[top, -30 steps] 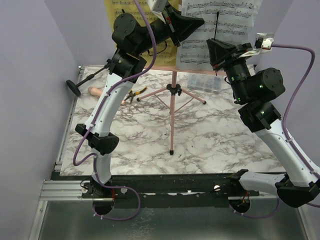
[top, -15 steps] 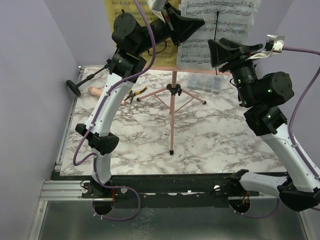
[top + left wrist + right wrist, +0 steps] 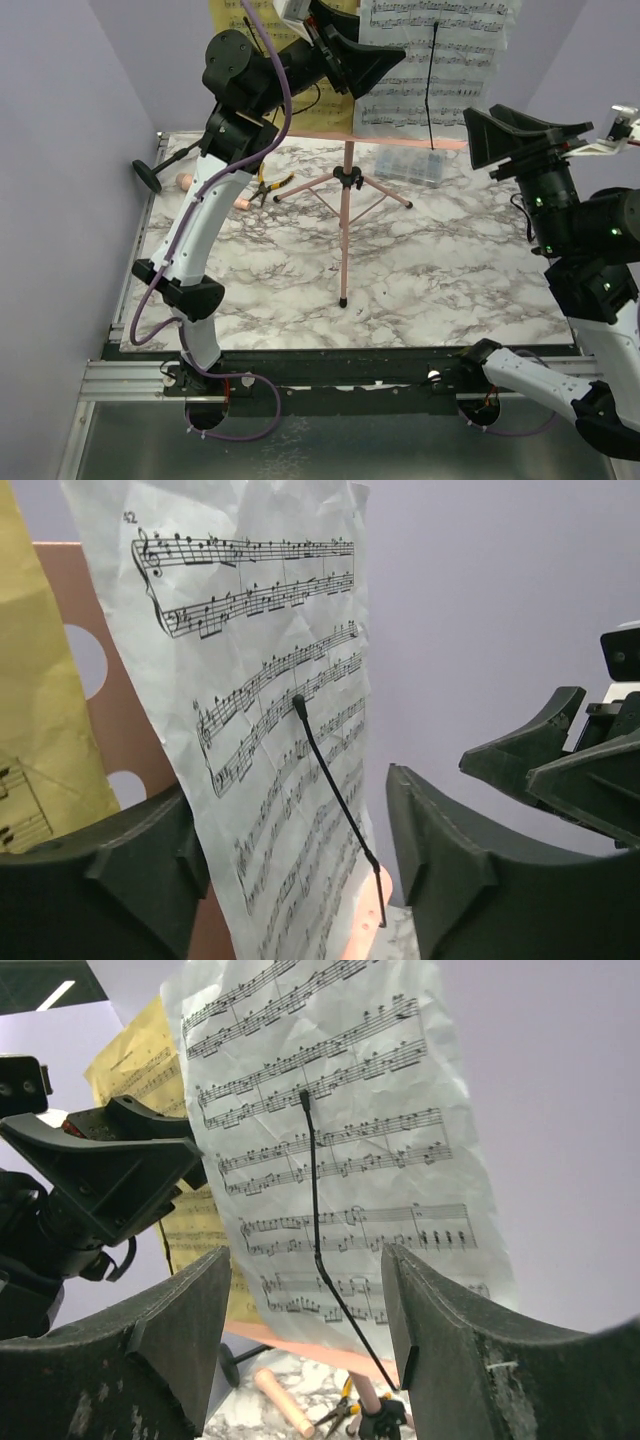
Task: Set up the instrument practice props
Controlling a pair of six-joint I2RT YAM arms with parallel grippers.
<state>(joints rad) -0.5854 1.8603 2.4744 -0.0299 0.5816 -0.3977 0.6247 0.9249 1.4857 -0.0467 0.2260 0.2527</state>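
The pink music stand (image 3: 345, 215) stands on its tripod at the back of the table. A yellow sheet (image 3: 232, 22) and a white sheet (image 3: 440, 55) rest on its desk, and a thin black wire arm (image 3: 432, 85) lies over the white one. My left gripper (image 3: 375, 65) hovers open in front of the sheets, its fingers either side of the white sheet (image 3: 260, 680) without touching it. My right gripper (image 3: 482, 140) is open and empty, off to the right of the white sheet (image 3: 340, 1140). The black mic stand (image 3: 150, 175) and the pink-beige microphone (image 3: 185, 181) lie at the table's left.
Yellow-handled pliers (image 3: 272, 186) lie beside the stand's left leg. A clear compartment box (image 3: 408, 166) sits behind the right leg. The tripod legs (image 3: 385, 195) spread over the back middle of the marble table (image 3: 450, 270). Purple walls close in on both sides.
Both grippers have opened. My right gripper has drawn back to the right, away from the white sheet. My left arm has shifted slightly left.
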